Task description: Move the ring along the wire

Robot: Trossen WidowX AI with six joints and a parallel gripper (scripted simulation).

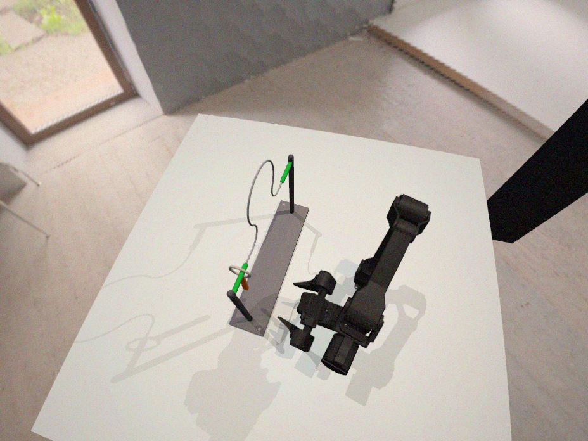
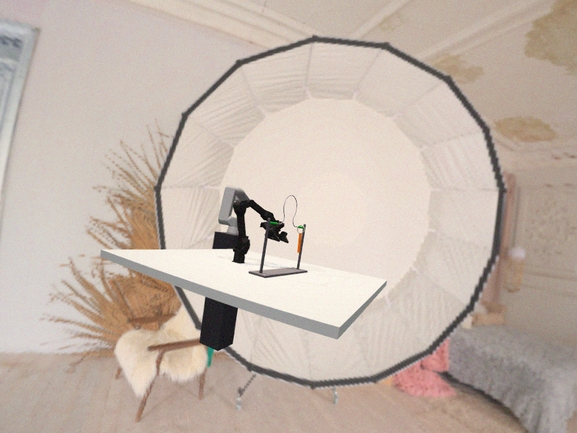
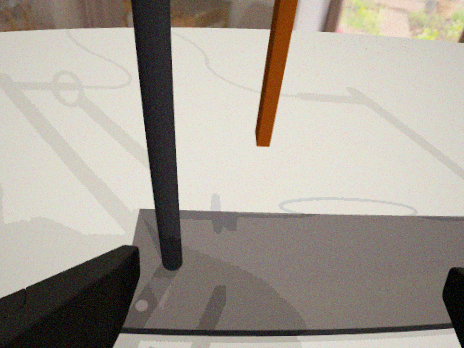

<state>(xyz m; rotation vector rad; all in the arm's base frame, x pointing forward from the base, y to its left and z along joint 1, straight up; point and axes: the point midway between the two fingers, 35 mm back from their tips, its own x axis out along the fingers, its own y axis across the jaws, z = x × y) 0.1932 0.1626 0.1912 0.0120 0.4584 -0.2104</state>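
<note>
The ring (image 1: 229, 269) hangs around the green part (image 1: 236, 286) beside the near post (image 1: 239, 306) (image 2: 301, 251) (image 3: 157, 125) in the top view. Its orange handle (image 1: 244, 284) (image 2: 299, 243) (image 3: 272, 80) hangs down, nearly upright in the exterior view. The thin grey wire (image 1: 248, 208) curves to the other green part (image 1: 286, 172) at the far post (image 1: 291, 189) (image 2: 265, 247). My gripper (image 1: 286, 301) (image 3: 294, 273) is wide open and empty, drawn back from the handle on the arm's side of the wire. The ring is out of the wrist view.
Both posts stand on a flat grey base plate (image 1: 280, 256) (image 3: 350, 260) on the white table (image 1: 427, 180) (image 2: 298, 293). The near post and the handle's lower end stand ahead of my fingers in the wrist view. Shadows of wire, ring and arm lie on the table.
</note>
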